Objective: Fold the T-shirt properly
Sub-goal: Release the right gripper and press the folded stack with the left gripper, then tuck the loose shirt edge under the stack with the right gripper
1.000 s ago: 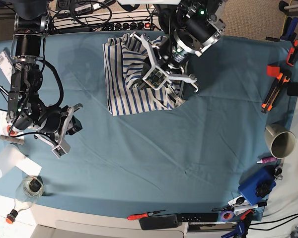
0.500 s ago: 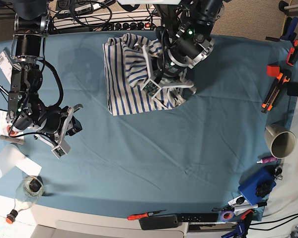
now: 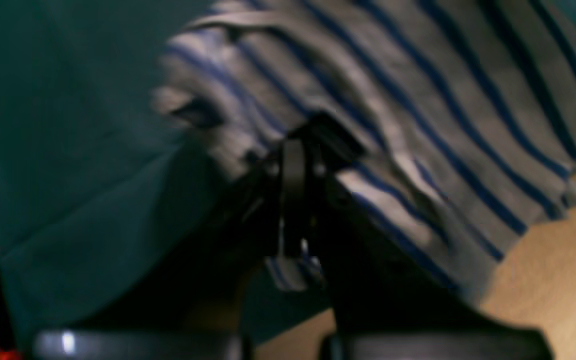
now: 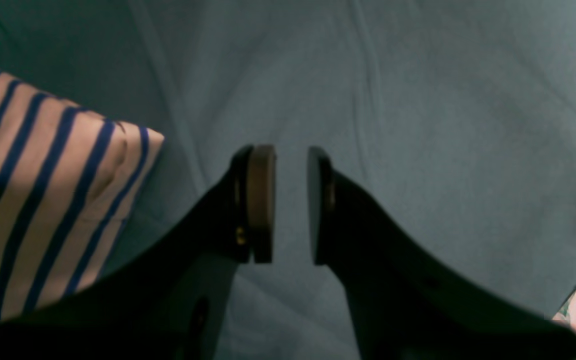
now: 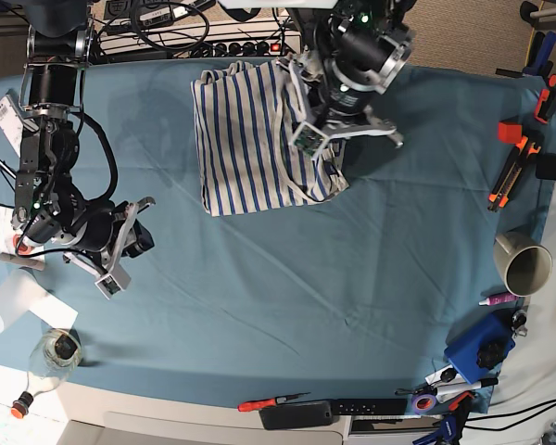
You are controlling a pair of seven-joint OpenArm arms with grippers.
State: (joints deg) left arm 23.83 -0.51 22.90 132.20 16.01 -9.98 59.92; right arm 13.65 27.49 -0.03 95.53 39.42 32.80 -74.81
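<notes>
Pulling a pinched fold back across the T-shirt (image 5: pixel 246 139), the left gripper (image 3: pixel 295 200) has flattened it; the right gripper (image 4: pixel 290 202) stays parted, empty, well apart.

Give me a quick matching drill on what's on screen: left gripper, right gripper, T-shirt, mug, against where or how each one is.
Things:
1. left gripper
2. right gripper
3. T-shirt
4. mug

States or places:
A. lying on its side near the table's edge, far from the shirt
B. jaws apart, nothing between them, over bare blue cloth
C. closed on a striped fold
D. partly folded at the far side of the table

Pairs: 1-C, 2-B, 3-D, 4-A
</notes>
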